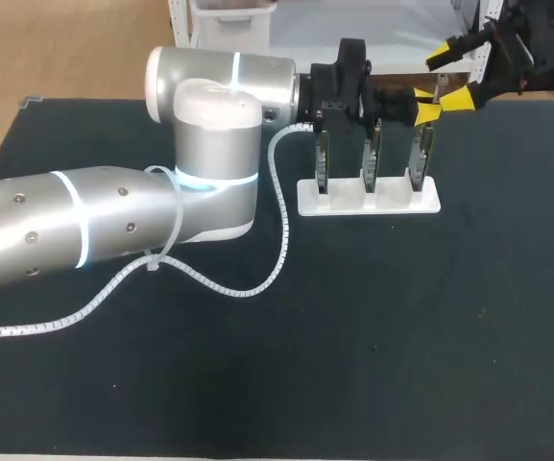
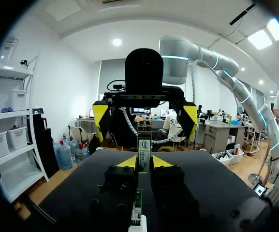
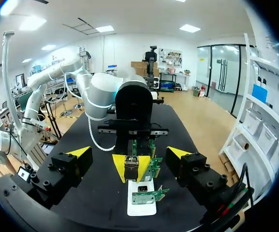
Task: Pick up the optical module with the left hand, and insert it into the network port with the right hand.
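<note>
"What is the big silver left arm's gripper (image 1: 422, 108) holding?"

"A slim silver metal optical module (image 2: 144, 151) with a printed label. The yellow tips are clamped on its sides, and it sticks out past them. It sits above the white plastic stand (image 1: 392, 204), which holds three upright green circuit boards (image 1: 368, 158)."

"And the black right gripper (image 1: 452, 75)?"

"It faces the module with its fingers spread wide apart, and the module's end points into the gap."
</note>
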`<state>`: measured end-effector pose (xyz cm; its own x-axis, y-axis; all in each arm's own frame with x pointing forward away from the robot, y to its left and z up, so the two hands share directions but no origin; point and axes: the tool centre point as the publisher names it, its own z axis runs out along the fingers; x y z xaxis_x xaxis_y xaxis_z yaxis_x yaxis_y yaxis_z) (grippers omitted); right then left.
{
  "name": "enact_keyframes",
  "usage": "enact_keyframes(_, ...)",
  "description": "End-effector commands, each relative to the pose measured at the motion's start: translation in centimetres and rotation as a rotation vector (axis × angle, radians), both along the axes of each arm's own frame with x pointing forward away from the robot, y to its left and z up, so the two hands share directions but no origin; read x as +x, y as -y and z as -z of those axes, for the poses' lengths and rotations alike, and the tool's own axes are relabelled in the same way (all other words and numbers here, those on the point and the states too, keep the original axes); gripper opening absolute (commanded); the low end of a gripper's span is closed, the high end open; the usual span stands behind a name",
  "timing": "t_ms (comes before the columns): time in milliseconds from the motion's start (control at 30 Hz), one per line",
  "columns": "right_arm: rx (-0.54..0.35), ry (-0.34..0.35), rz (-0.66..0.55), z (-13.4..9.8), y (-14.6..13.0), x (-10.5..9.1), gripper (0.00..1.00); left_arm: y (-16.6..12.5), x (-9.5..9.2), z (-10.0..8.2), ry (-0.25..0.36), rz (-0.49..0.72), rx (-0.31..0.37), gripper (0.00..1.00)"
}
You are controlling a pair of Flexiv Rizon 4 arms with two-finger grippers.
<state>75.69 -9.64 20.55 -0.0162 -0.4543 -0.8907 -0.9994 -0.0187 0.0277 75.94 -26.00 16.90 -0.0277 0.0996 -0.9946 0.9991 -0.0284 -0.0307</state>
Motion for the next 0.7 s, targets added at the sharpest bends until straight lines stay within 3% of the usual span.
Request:
enact_keyframes(33, -0.021, 0.007, 0.007, -0.16, -0.42, -0.34, 1.0, -0.01, 0.0, 0.08, 0.002, -0.001, -0.003, 0.0)
enact_keyframes(700, -0.008, 0.0, 0.044, -0.19, 0.47, -0.93, 1.0, -0.01, 0.0, 0.08, 0.002, -0.001, -0.003, 0.0)
